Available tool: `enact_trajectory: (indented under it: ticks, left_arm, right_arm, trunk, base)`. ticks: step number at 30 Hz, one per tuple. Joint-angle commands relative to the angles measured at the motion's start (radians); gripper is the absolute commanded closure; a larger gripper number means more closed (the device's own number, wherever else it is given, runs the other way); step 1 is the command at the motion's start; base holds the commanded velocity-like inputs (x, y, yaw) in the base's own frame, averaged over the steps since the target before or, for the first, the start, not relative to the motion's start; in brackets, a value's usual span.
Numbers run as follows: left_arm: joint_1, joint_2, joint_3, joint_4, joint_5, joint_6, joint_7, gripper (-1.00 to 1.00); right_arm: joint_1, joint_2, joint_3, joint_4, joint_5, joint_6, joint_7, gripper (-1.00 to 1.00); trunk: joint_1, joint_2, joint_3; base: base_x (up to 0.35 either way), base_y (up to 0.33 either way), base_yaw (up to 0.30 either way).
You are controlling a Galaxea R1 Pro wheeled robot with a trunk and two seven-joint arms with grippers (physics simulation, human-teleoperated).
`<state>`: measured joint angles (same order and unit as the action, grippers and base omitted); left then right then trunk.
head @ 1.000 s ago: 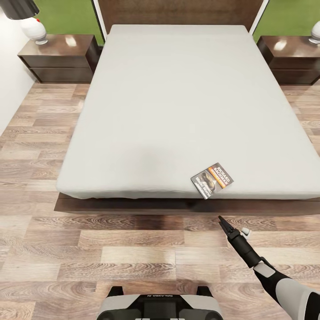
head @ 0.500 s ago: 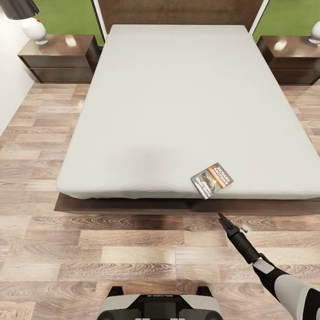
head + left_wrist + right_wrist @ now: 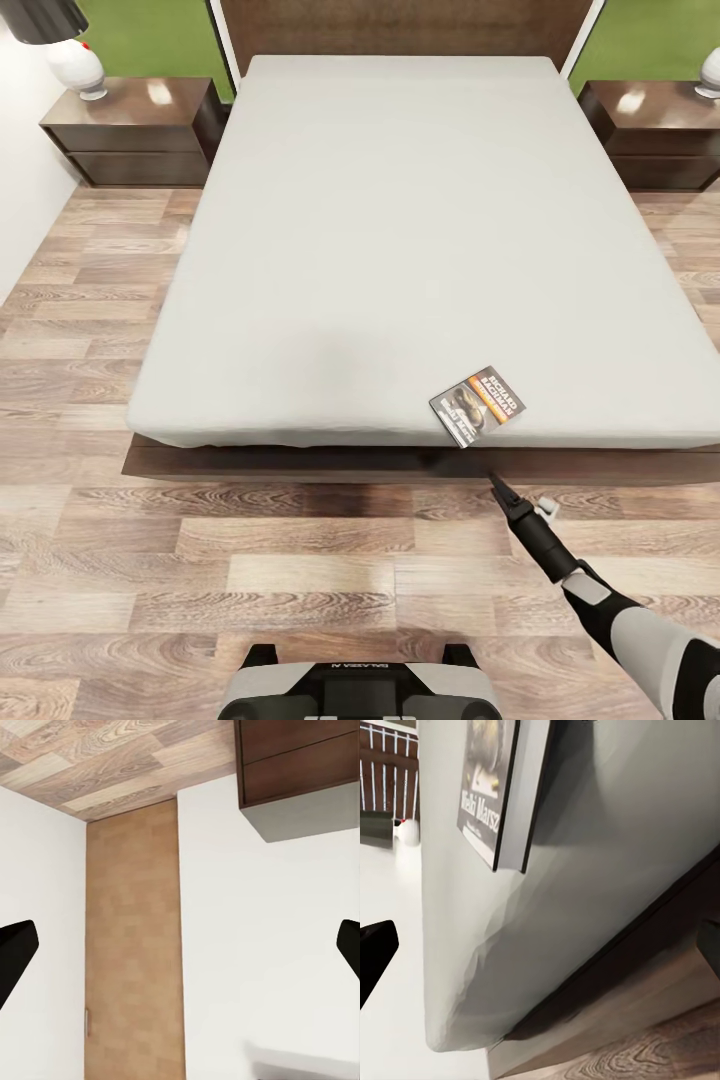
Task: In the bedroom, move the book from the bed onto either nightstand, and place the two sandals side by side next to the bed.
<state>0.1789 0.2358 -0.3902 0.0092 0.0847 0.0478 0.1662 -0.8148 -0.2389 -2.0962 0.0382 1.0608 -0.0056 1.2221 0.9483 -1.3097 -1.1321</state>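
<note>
Wood-plank floor (image 3: 120,560) surrounds the pale grey bed (image 3: 400,230). The book (image 3: 478,405), lettered "RICHARD BACHMAN", lies near the mattress's foot edge. The right gripper (image 3: 497,485) hovers just below it, fingers apart.

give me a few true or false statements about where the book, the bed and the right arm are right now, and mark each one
1. The book lies near the foot edge of the bed. True.
2. The right gripper is closed on the book. False: it is short of the bed's foot edge, apart from the book, holding nothing.
3. A nightstand stands on each side of the headboard. True; the other nightstand is across the bed.
4. The book rests on a nightstand. False: it is on the mattress.
5. In the right wrist view the book sits on the grey mattress. True.
</note>
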Motion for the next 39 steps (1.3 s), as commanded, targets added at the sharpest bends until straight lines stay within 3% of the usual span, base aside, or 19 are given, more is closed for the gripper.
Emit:
enact_trajectory:
  ticks: [1, 14, 22, 39]
  left_arm:
    - [0.001, 0.000, -0.008, -0.002, 0.009, 0.004, 0.003, -1.00]
    - [0.001, -0.006, -0.006, -0.002, 0.009, 0.004, 0.004, -1.00]
    - [0.001, -0.011, -0.005, -0.003, 0.010, 0.003, 0.003, -1.00]
    - [0.001, -0.012, -0.004, -0.002, 0.010, 0.001, 0.002, -1.00]
  right_arm:
    - [-0.002, 0.000, -0.008, 0.001, 0.009, 0.000, -0.001, -1.00]
    - [-0.015, 0.004, -0.008, 0.002, 0.008, 0.001, -0.009, -1.00]
    - [-0.032, 0.032, -0.007, 0.002, 0.010, 0.001, -0.015, -1.00]
    - [-0.039, 0.045, -0.007, 0.002, 0.011, -0.001, -0.024, -1.00]
  trunk:
    - [0.000, 0.000, 0.000]
    - [0.000, 0.000, 0.000]
    - [0.000, 0.000, 0.000]
    - [0.000, 0.000, 0.000]
  base:
    - [0.000, 0.000, 0.000]
    - [0.000, 0.000, 0.000]
    - [0.000, 0.000, 0.000]
    - [0.000, 0.000, 0.000]
